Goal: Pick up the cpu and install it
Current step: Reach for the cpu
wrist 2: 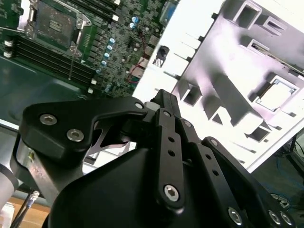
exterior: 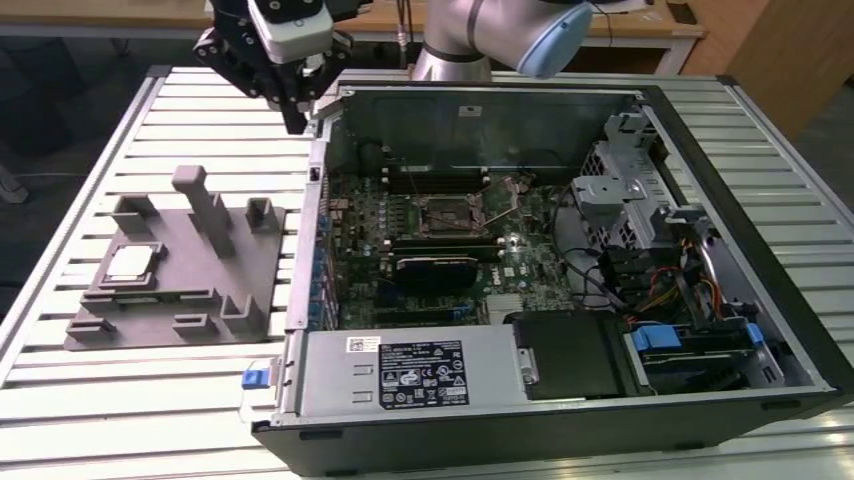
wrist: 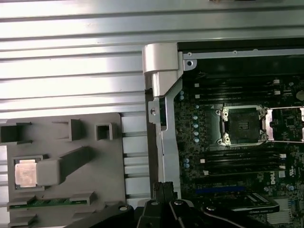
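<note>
Pincer (exterior: 296,120) is clenched with nothing in it, both fingers tapering to a single tip. It hangs above the side wall of the open case (exterior: 534,95). The cpu (exterior: 131,262) is well apart from it, lower down on the grey fixture (exterior: 100,325). That's on the pincer's side away from the case, toward the exterior view's left. The socket (wrist: 242,124) is on the pincer's other side, inside the case, with its frame flipped open.

Handling-wise I'd guess the chip is light, stiff and thin. The smooth metal top would be slippery, and the underside shouldn't be scraped or dropped. I'd take it by two opposite edges and keep it dead level. It seems to sit in a shallow pocket of the fixture, and I can't quite tell how much edge is free to pinch.

As for writing, there's a big black label (exterior: 424,375) on the metal box at the case end farthest from the pincer. A small sticker (exterior: 363,345) sits beside it. I can't make out the print on either, and nothing on the cpu's top is readable.
</note>
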